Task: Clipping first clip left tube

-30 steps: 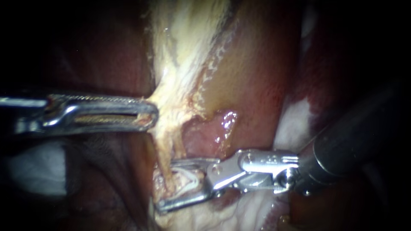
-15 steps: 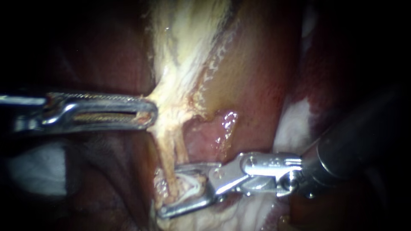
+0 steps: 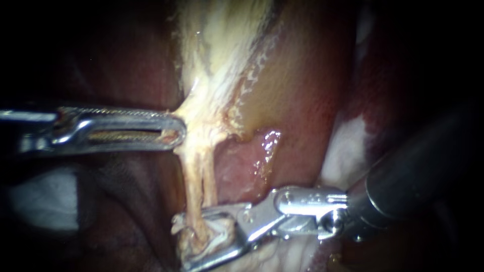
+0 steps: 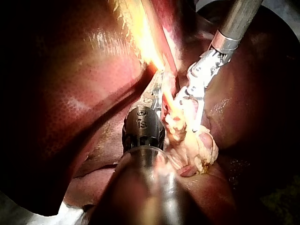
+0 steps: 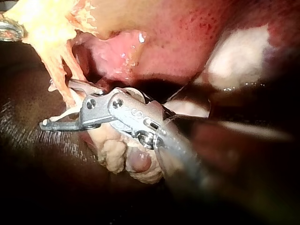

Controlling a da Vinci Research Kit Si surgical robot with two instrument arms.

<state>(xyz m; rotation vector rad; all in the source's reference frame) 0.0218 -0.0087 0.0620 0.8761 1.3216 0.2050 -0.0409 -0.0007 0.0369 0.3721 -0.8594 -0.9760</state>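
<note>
Two thin pale tubes run down side by side. The left tube (image 3: 190,177) passes between the spread jaws of the right instrument (image 3: 194,236), which straddle only that tube low down without clamping it. Above, the left instrument (image 3: 179,132) is clenched on the pale tissue (image 3: 201,123) from which the tubes descend.

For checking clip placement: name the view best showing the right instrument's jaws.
Endoscope view: the right instrument has both jaws visible, open, the left tube passing between them. Right wrist view shows them side-on, pale tissue crowding the gap. Left wrist view: partly hidden by it.
</note>
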